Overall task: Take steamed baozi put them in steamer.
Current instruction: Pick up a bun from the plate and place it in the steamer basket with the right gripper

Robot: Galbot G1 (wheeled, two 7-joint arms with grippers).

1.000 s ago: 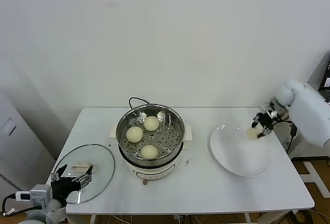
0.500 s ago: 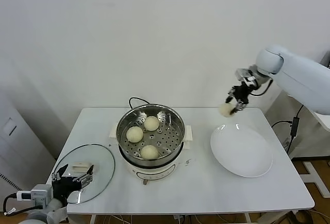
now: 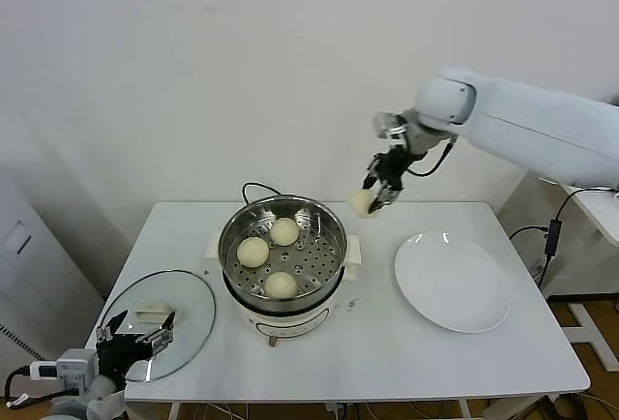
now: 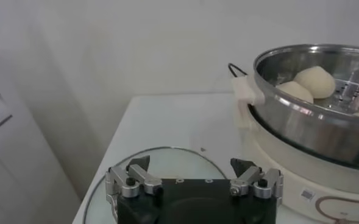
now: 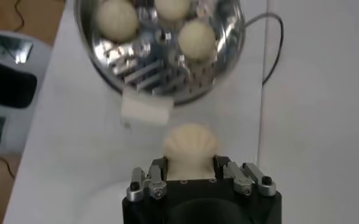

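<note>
The steel steamer [image 3: 228, 234] stands on its white cooker base mid-table, with three cream-white baozi [image 3: 284, 231] on its perforated floor. My right gripper [image 3: 373, 197] hangs in the air just beyond the steamer's back right rim, shut on another baozi [image 3: 363, 204]. In the right wrist view that baozi [image 5: 190, 145] is pinched between the fingers [image 5: 159, 165], with the steamer [image 5: 228, 67] farther off below. My left gripper [image 3: 136, 336] is parked open at the near left, over the glass lid [image 3: 184, 304]; its wrist view shows the open gripper [image 4: 190, 164] beside the steamer wall [image 4: 301, 119].
A round white plate [image 3: 453, 283] lies to the right of the steamer. A black cord [image 3: 253, 188] runs behind the cooker. The glass lid [image 4: 167, 159] with its white handle lies flat at the table's front left corner.
My right arm has swung up and to the left with the baozi, from over the plate's right edge to beside the steamer's back right rim. The left arm has not moved.
</note>
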